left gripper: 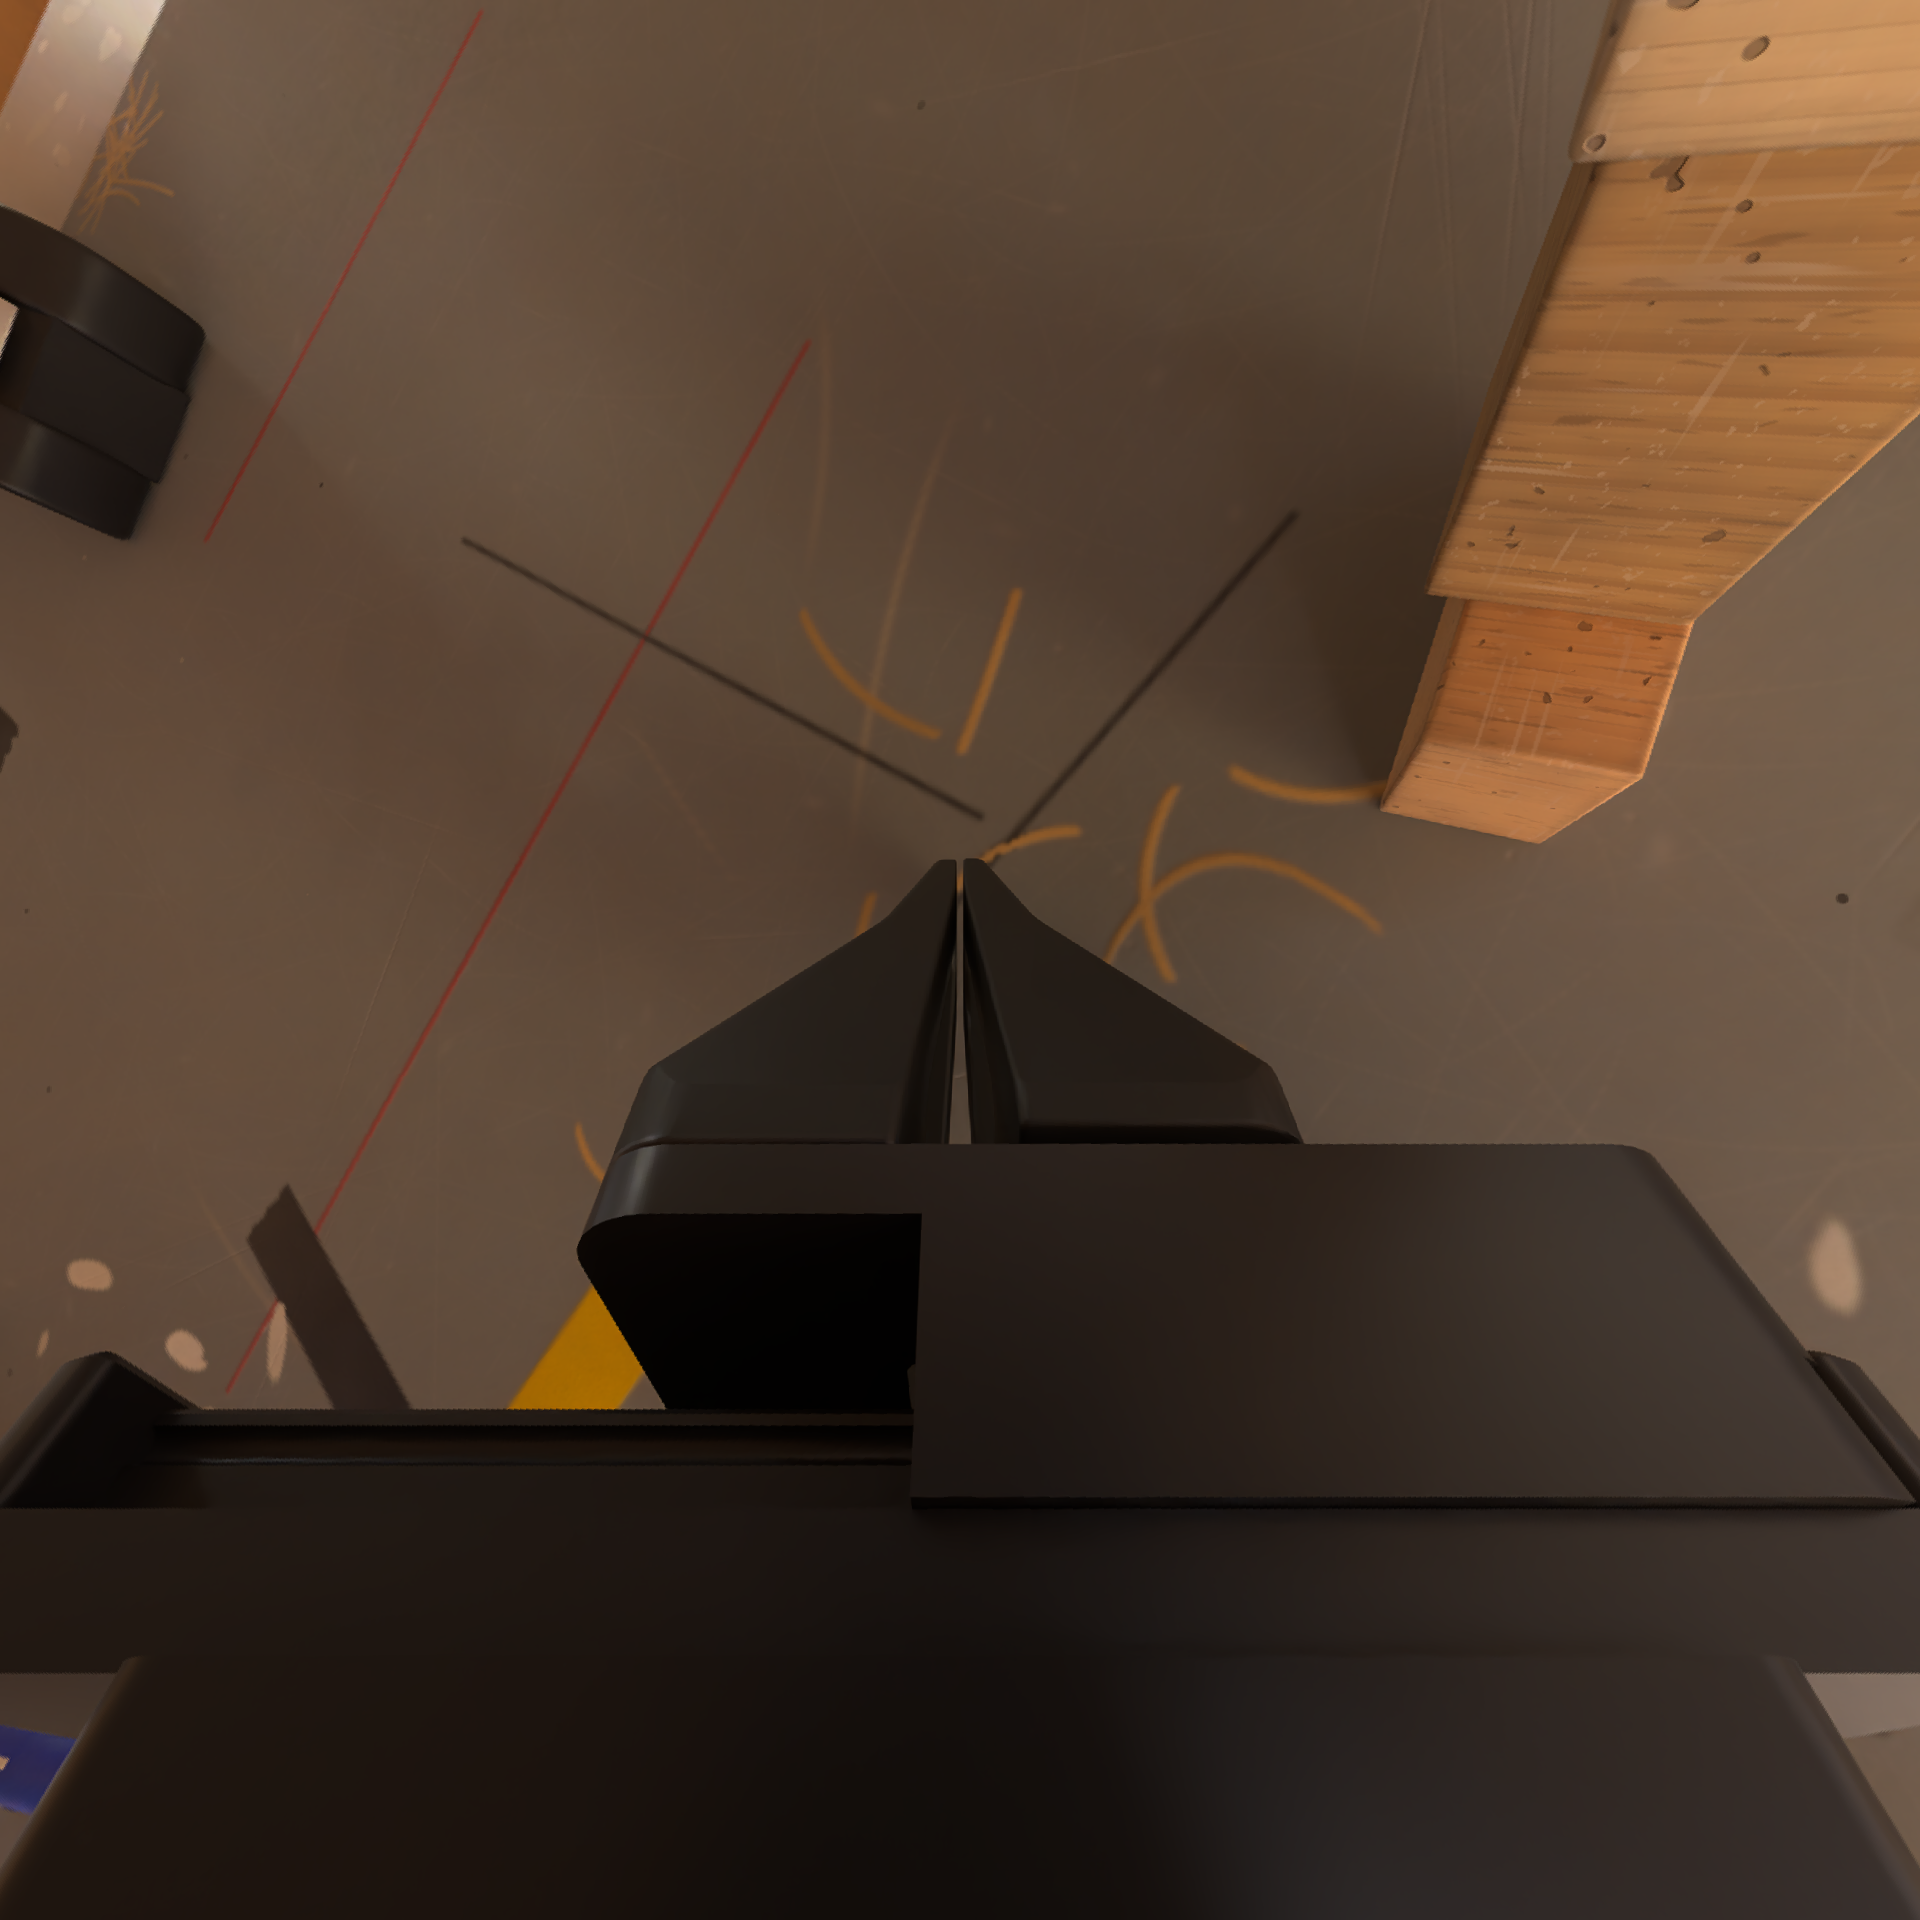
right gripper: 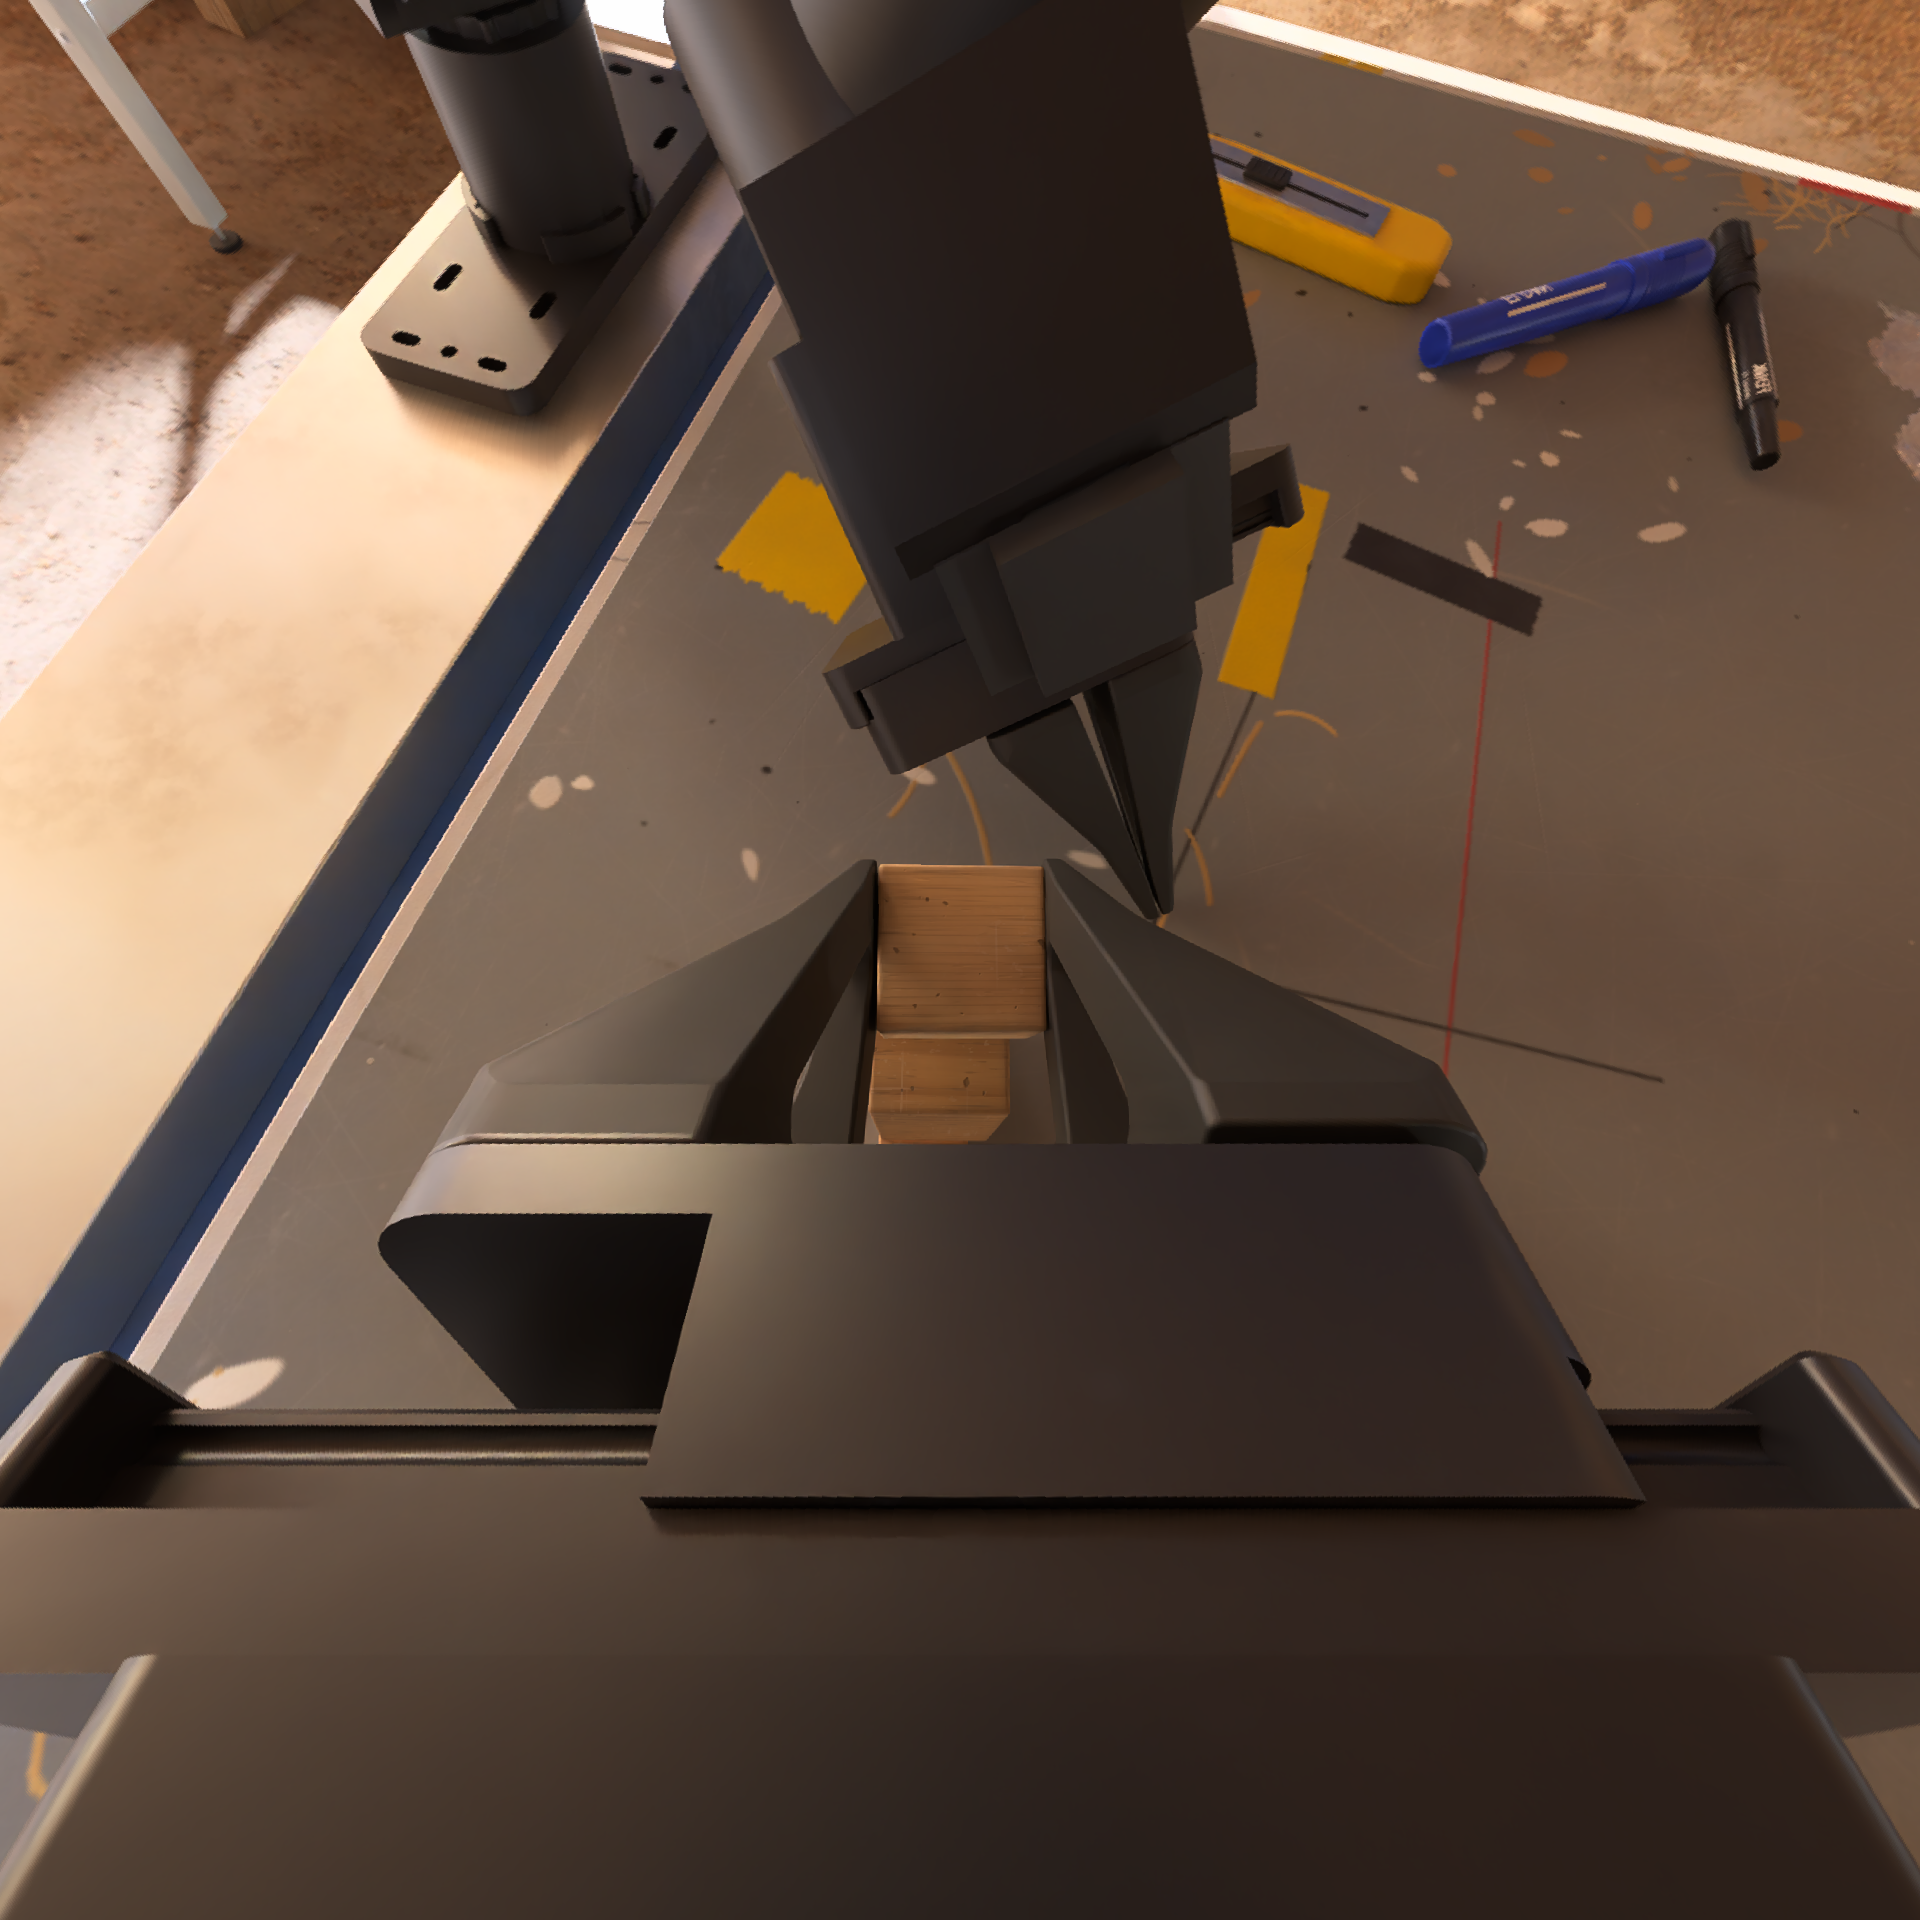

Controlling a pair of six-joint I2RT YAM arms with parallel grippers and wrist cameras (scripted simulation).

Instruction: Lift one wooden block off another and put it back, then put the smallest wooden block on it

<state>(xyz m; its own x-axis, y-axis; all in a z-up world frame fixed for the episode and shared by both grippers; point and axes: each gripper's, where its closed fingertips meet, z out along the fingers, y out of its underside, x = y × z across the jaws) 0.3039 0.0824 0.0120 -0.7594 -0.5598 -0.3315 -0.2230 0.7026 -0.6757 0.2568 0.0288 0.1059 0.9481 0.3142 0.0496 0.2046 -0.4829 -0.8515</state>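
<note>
Left wrist view: the left hand (left gripper: 959, 862) hangs over the bench (left gripper: 623, 312), fingers pressed together on nothing, probably parked clear of the work. To its right stand stacked wooden blocks, a long block (left gripper: 1683, 395) overhanging a smaller block (left gripper: 1538, 717). Right wrist view: the right hand (right gripper: 961, 883) straddles the long block's end, fingers seemingly touching its sides, likely to lift it; whether they clamp is unclear.
</note>
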